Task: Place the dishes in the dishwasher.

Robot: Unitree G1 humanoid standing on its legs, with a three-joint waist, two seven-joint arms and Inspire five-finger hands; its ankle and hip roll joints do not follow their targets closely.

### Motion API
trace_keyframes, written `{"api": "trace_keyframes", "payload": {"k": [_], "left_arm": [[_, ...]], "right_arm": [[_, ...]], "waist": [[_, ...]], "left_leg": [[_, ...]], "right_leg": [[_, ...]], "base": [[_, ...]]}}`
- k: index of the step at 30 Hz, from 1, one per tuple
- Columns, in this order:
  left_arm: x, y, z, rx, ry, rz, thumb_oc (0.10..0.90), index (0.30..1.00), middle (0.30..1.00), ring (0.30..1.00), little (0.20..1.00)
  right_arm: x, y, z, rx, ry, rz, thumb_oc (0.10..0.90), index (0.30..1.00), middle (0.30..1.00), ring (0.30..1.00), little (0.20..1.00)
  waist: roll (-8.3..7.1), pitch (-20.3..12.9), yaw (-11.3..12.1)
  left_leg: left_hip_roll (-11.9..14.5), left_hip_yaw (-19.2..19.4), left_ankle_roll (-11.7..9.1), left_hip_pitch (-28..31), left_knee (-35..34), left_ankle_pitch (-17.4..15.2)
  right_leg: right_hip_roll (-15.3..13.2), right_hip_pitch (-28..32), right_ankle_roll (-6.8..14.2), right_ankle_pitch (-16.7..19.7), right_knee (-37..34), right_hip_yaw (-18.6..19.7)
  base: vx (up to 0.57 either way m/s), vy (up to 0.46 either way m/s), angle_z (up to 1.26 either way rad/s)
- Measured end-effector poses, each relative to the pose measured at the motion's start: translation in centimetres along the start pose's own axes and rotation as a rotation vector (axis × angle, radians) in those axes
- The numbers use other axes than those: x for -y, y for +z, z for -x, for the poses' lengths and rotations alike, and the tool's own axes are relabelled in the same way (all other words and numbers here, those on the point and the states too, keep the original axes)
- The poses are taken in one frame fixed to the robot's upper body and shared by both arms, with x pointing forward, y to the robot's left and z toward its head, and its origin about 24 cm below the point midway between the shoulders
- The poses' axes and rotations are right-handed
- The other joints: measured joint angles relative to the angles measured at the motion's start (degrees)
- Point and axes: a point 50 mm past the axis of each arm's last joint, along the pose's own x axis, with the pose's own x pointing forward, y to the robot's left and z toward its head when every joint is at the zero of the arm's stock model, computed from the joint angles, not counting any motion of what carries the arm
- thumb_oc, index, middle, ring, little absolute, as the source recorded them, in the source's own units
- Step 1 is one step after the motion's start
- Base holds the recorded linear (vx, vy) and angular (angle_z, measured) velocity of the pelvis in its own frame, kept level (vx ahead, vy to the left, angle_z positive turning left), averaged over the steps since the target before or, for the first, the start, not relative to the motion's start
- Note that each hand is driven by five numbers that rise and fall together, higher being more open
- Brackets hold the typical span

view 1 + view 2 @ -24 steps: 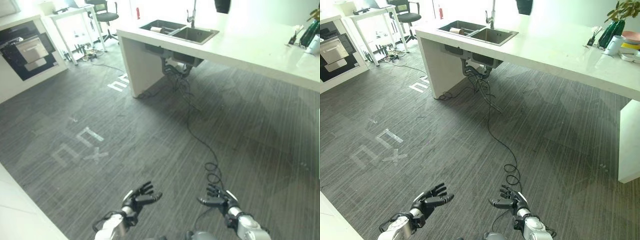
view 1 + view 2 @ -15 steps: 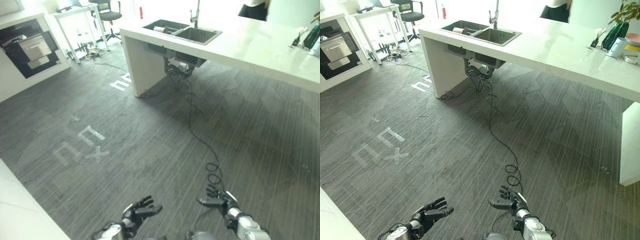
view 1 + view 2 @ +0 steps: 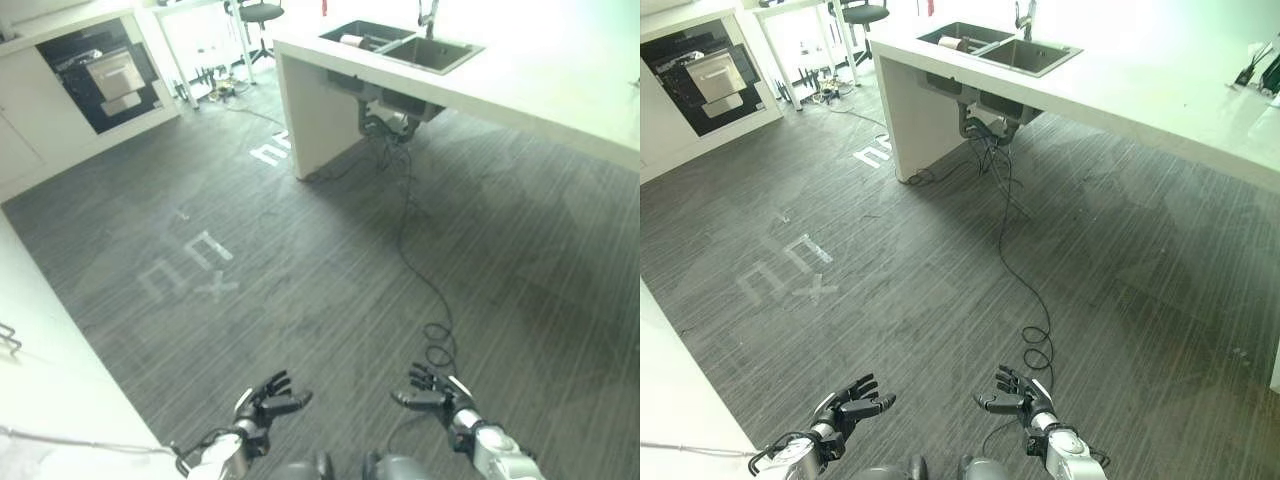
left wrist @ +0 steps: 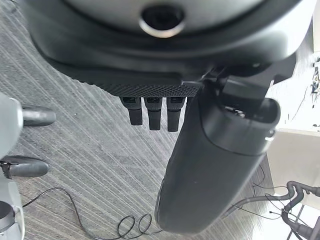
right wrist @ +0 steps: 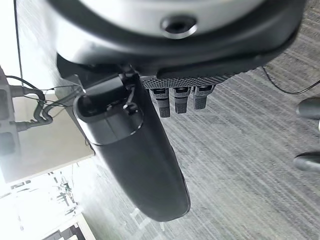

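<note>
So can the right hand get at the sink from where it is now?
Probably not. The right hand hangs open low over the floor, holding nothing, while the sink sits in the white counter far across the grey floor. Nothing blocks the way; it looks simply out of reach.

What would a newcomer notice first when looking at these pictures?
Probably the two dark hands, left hand and right hand, held open and empty low over the grey striped floor. Next, the long white counter ahead on the right, with a double sink at its left end.
</note>
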Motion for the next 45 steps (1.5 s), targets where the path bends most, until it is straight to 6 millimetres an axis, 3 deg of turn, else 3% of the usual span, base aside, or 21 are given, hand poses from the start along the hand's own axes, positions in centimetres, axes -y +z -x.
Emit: {"api": "trace_keyframes", "payload": {"k": [3,6,7,8,10,12,14,15,16,21,24,25,28,34,35,36,37,39,40,42,45], "left_arm": [[0.2,-1.7,0.5,-0.077,-0.034,-0.035,0.800,0.900,0.900,0.900,0.900],[-0.1,-2.2,0.4,-0.117,-0.042,-0.065,0.800,0.900,0.900,0.900,0.900],[0.0,-1.9,0.1,-0.119,-0.051,-0.076,0.800,0.900,0.900,0.900,0.900],[0.5,-1.9,0.0,-0.110,-0.064,-0.065,0.800,0.900,0.900,0.900,0.900],[0.4,0.1,-0.9,-0.066,-0.064,-0.105,0.800,0.900,0.900,0.900,0.900],[1.2,0.4,-1.2,-0.070,-0.099,-0.142,0.800,0.900,0.900,0.900,0.900],[0.7,0.0,-0.9,-0.079,-0.083,-0.134,0.800,0.900,0.900,0.900,0.900],[-0.5,1.1,-0.8,-0.057,-0.065,-0.169,0.800,0.900,0.900,0.900,0.900],[-1.2,1.7,-0.7,-0.044,-0.041,-0.180,0.800,0.900,0.900,0.900,0.900],[-1.4,-3.1,0.6,-0.202,-0.028,-0.172,0.800,0.900,0.900,0.900,0.900],[0.0,-4.3,0.6,-0.229,-0.058,-0.141,0.800,0.900,0.900,0.900,0.900],[1.1,-4.3,0.3,-0.217,-0.083,-0.122,0.800,0.900,0.900,0.900,0.900],[1.3,-2.6,-0.1,-0.156,-0.093,-0.127,0.800,0.900,0.900,0.900,0.900],[0.7,0.1,-0.9,-0.073,-0.070,-0.113,0.800,0.900,0.900,0.900,0.900],[0.2,0.3,-0.8,-0.064,-0.060,-0.120,0.800,0.900,0.900,0.900,0.900],[0.1,1.2,-0.8,-0.038,-0.068,-0.139,0.800,0.900,0.900,0.900,0.900],[-0.7,1.0,-0.5,-0.049,-0.049,-0.151,0.800,0.900,0.900,0.900,0.900],[-1.7,-1.4,0.6,-0.126,-0.024,-0.161,0.800,0.900,0.900,0.900,0.900],[-1.6,-2.9,1.5,-0.143,-0.025,-0.144,0.800,0.900,0.900,0.900,0.900],[-0.4,-2.2,1.3,-0.086,-0.068,-0.139,0.800,0.900,0.900,0.900,0.900],[-0.1,-2.3,1.4,-0.056,-0.062,-0.106,0.800,0.900,0.900,0.900,0.900]], "right_arm": [[0.7,-0.5,0.0,-0.031,-0.028,0.013,0.800,0.900,0.900,0.900,0.900],[1.3,-0.5,0.2,-0.020,-0.065,-0.018,0.800,0.900,0.900,0.900,0.900],[1.6,-1.2,0.6,-0.037,-0.094,-0.040,0.800,0.900,0.900,0.900,0.900],[1.8,-2.5,1.2,-0.063,-0.109,-0.053,0.800,0.900,0.900,0.900,0.900],[0.9,-2.6,1.2,-0.025,-0.108,-0.089,0.800,0.900,0.900,0.900,0.900],[0.9,-2.9,1.4,-0.029,-0.108,-0.092,0.800,0.900,0.900,0.900,0.900],[0.7,-4.0,1.9,-0.055,-0.101,-0.099,0.800,0.900,0.900,0.900,0.900],[0.1,-4.4,1.9,-0.048,-0.091,-0.131,0.800,0.900,0.900,0.900,0.900],[-0.5,-4.4,1.7,-0.053,-0.073,-0.147,0.800,0.900,0.900,0.900,0.900],[-0.2,-4.3,1.7,-0.045,-0.091,-0.173,0.800,0.900,0.900,0.900,0.900],[0.2,-4.6,1.8,-0.063,-0.104,-0.160,0.800,0.900,0.900,0.900,0.900],[1.1,-4.1,1.7,-0.060,-0.120,-0.136,0.800,0.900,0.900,0.900,0.900],[0.8,-0.6,0.2,0.035,-0.092,-0.098,0.800,0.900,0.900,0.900,0.900],[0.5,2.7,-0.8,0.115,-0.040,-0.012,0.800,0.900,0.900,0.900,0.900],[0.6,2.1,-0.6,0.108,-0.054,-0.042,0.800,0.900,0.900,0.900,0.900],[1.0,1.6,-0.5,0.092,-0.095,-0.089,0.800,0.900,0.900,0.900,0.900],[1.0,0.9,-0.5,0.064,-0.102,-0.099,0.800,0.900,0.900,0.900,0.900],[1.2,-1.1,0.3,0.013,-0.109,-0.103,0.800,0.900,0.900,0.900,0.900],[1.5,-1.7,0.7,-0.002,-0.106,-0.088,0.800,0.900,0.900,0.900,0.900],[2.7,-1.4,1.0,-0.014,-0.123,-0.035,0.800,0.900,0.900,0.900,0.900],[3.1,-3.8,1.9,-0.091,-0.139,-0.040,0.800,0.900,0.900,0.900,0.900]], "waist": [[5.05,0.1,3.0],[3.96,-2.5,1.5],[2.86,-4.0,-0.4],[4.00,-5.4,-1.7],[2.47,-5.5,-2.2],[5.65,-4.7,-5.0],[3.56,-3.7,-4.7],[0.39,-3.6,-6.0],[-3.91,-2.3,-6.2],[-1.46,-0.6,-7.1],[-0.66,-2.0,-7.5],[2.28,-3.0,-7.1],[2.63,-3.8,-6.7],[-1.60,-5.9,-7.0],[-1.41,-5.4,-6.1],[-1.02,-3.7,-3.9],[-2.11,-2.0,-2.8],[-2.96,-1.4,-2.8],[-1.88,-1.4,-1.6],[2.37,-1.1,-0.4],[1.74,-2.7,1.2]], "left_leg": [[5.5,2.6,2.1,-4.8,-9.9,-0.3],[4.6,2.6,7.1,0.7,-7.2,-0.6],[1.4,2.9,9.8,4.0,-5.8,-2.4],[0.8,1.9,12.0,12.4,-13.1,-2.3],[-0.8,1.9,16.8,13.7,-9.1,-7.4],[-2.2,-0.8,14.3,18.1,-12.5,-8.8],[-2.9,-0.8,1.9,20.0,-11.1,-13.3],[-2.1,-1.5,11.0,17.1,-3.6,-16.7],[-3.8,-0.2,12.9,17.9,-2.1,-18.8],[-3.8,-3.1,10.2,28.8,-9.8,-20.9],[-2.9,-5.0,3.8,36.1,-10.0,-19.8],[-0.8,-5.5,1.9,36.1,-8.6,-17.5],[0.3,-6.5,1.6,35.2,-4.0,-12.4],[0.0,-4.7,4.8,26.8,12.0,27.1],[2.6,-3.0,5.2,20.1,23.6,23.8],[3.9,-2.1,8.1,9.4,33.7,6.5],[1.8,-1.7,8.2,3.4,30.6,0.6],[-2.4,0.0,9.0,-2.4,13.6,-2.4],[-2.4,4.2,8.3,-4.8,-2.9,-1.8],[-2.8,-1.8,7.4,-9.9,-17.8,-1.6],[-4.0,-4.8,10.0,-11.4,-8.6,-2.4]], "right_leg": [[3.3,4.3,5.0,-2.3,-6.7,-3.3],[2.5,2.8,-1.4,-1.5,-2.5,-5.3],[1.4,4.5,1.9,-1.2,-4.6,-6.7],[1.9,3.9,8.8,3.9,1.1,-8.0],[-5.6,-14.5,9.9,7.6,37.8,-9.0],[-3.9,-17.5,7.3,4.7,20.8,-9.3],[-1.3,-15.2,3.7,8.1,-0.8,-8.8],[-4.9,-16.2,6.3,8.9,-5.2,-7.1],[-9.6,-19.5,7.3,9.4,-3.6,-5.0],[-9.6,-27.9,6.3,11.7,1.5,-1.5],[-5.2,-18.0,0.2,15.1,2.2,-1.0],[-3.4,-17.3,-0.6,12.0,4.2,-1.8],[-1.6,-13.6,-4.2,7.7,5.6,-1.2],[-1.7,-12.7,-11.2,-4.1,18.9,-5.2],[0.1,-8.0,-8.2,-6.0,10.6,-2.8],[2.6,-5.6,-9.1,-4.3,6.6,-0.8],[2.7,-0.9,-9.1,-3.2,2.7,-0.4],[2.7,7.0,-7.0,-3.4,-2.2,1.1],[4.3,11.8,-4.3,-5.6,-5.3,2.5],[7.6,16.5,-3.0,-7.6,-9.2,4.9],[7.5,23.8,-1.2,-8.5,-7.5,9.1]], "base": [[0.28,0.390,-0.99],[0.25,0.224,-0.56],[0.27,0.286,0.37],[0.19,0.277,0.36],[0.34,0.090,0.06],[0.38,-0.183,0.49],[0.36,-0.240,0.68],[0.37,-0.216,0.78],[0.37,-0.191,0.56],[0.45,-0.247,0.14],[0.43,-0.276,0.47],[0.38,-0.240,0.17],[0.41,-0.293,-0.25],[0.38,-0.257,-0.14],[0.35,-0.043,-0.13],[0.38,0.035,-0.40],[0.43,0.066,-0.36],[0.56,0.161,-0.52],[0.67,0.239,-0.91],[0.48,0.196,-0.96],[0.40,0.226,-1.03]]}}
